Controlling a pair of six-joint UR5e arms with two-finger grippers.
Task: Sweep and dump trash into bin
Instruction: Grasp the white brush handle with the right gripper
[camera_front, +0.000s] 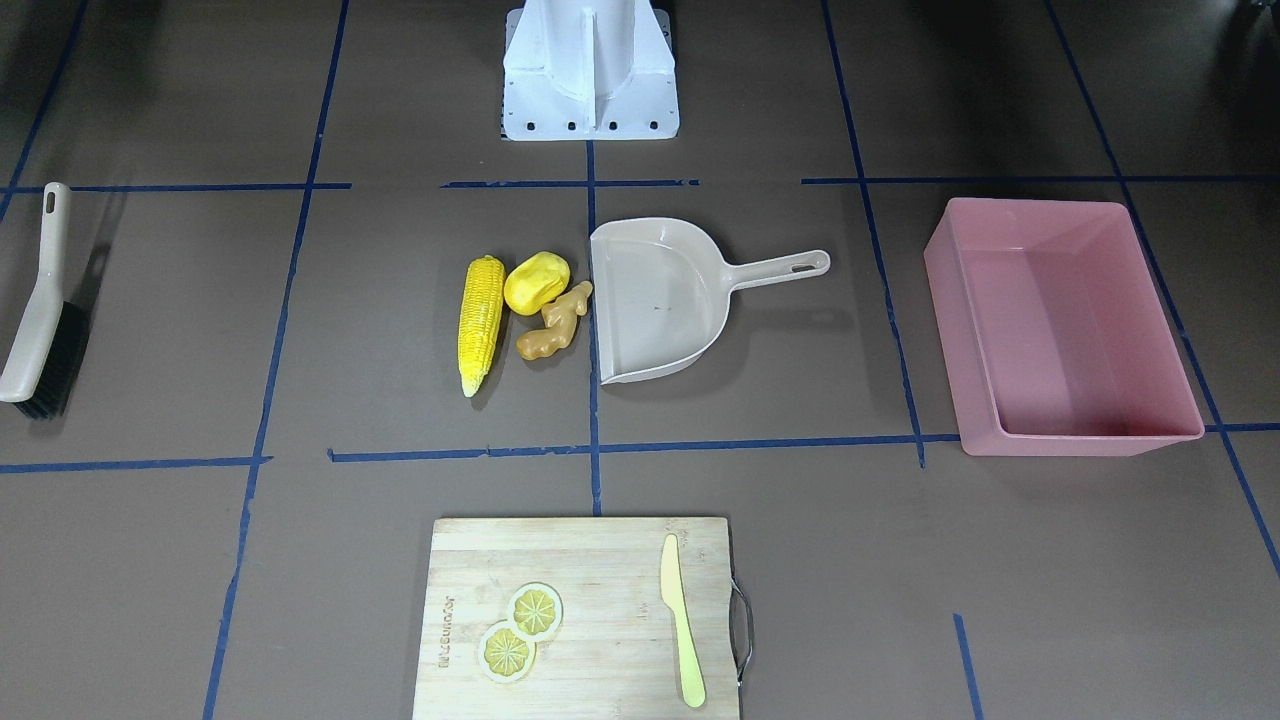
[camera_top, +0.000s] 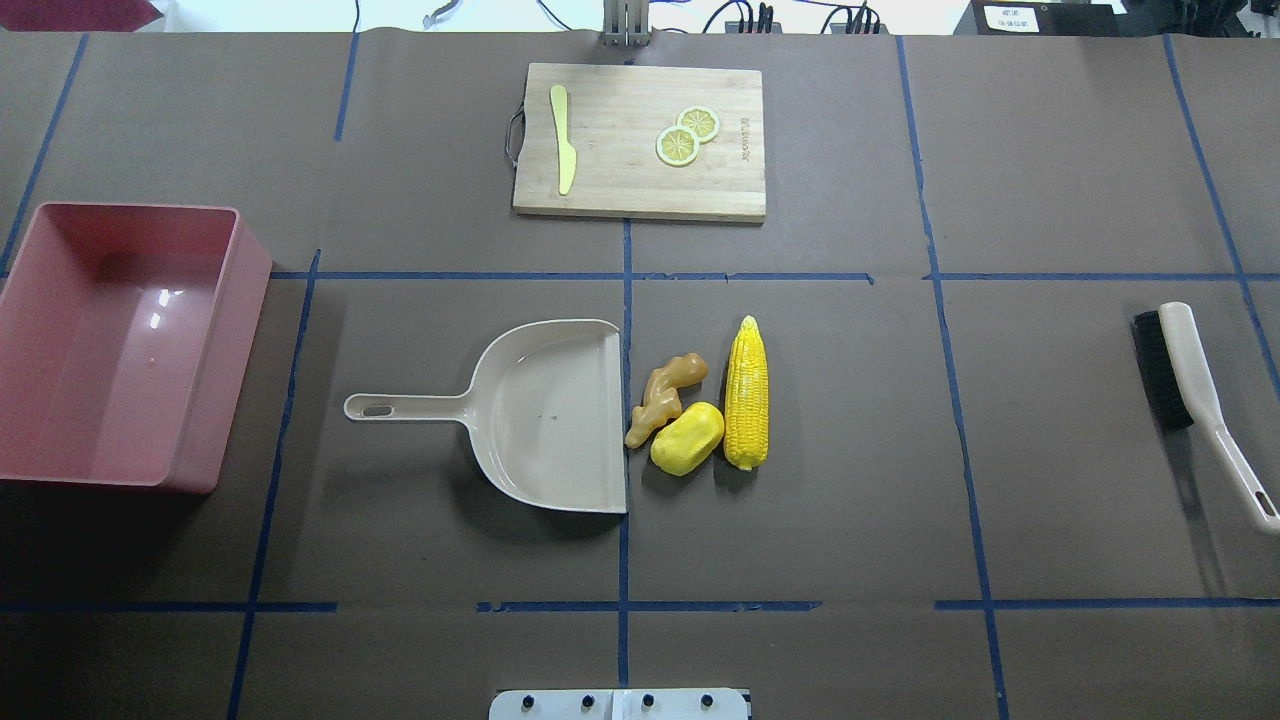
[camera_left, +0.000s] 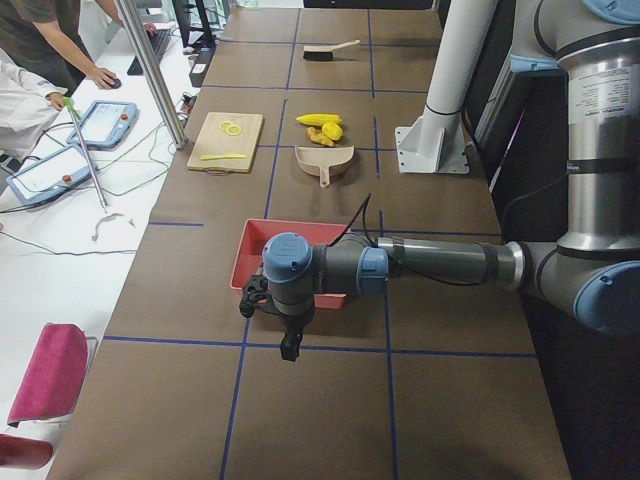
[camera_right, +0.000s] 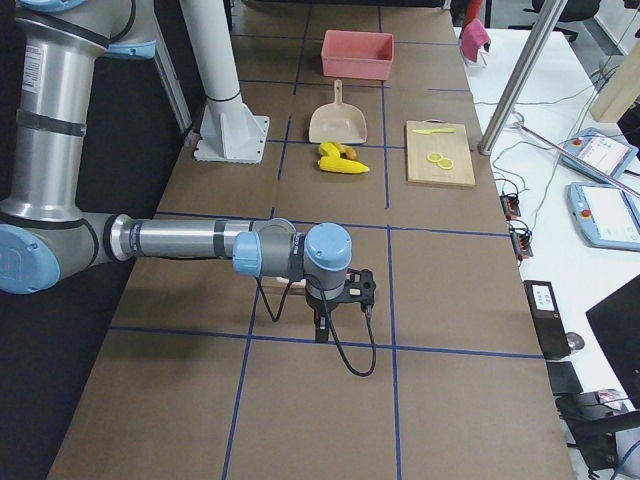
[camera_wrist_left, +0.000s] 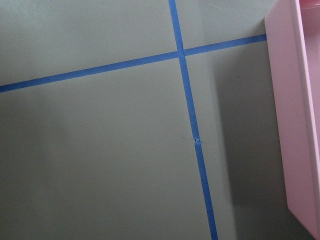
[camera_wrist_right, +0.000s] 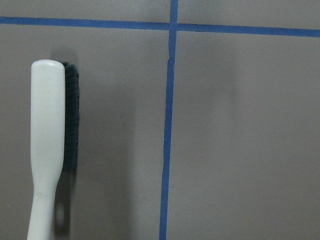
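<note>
Left jaws, right jaws: open or closed, cannot tell. Near right jaws, white-handled black-bristled brush (camera_wrist_right: 47, 140), lying lengthwise front-to-back. Yellow corn cob (camera_top: 746, 395), rounded yellow lump (camera_top: 687, 438), tan ginger root (camera_top: 662, 400) at mouth of beige plastic dustpan (camera_top: 545, 410); pink plastic bin (camera_top: 230, 350) by left jaws.

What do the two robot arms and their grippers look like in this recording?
The left arm and right arm look alike: silver-grey metal tubes joined by dark grey joint housings with round light blue caps. The left gripper and right gripper are small and black. A thin black cable loops loosely off each wrist. No markings are legible.
</note>
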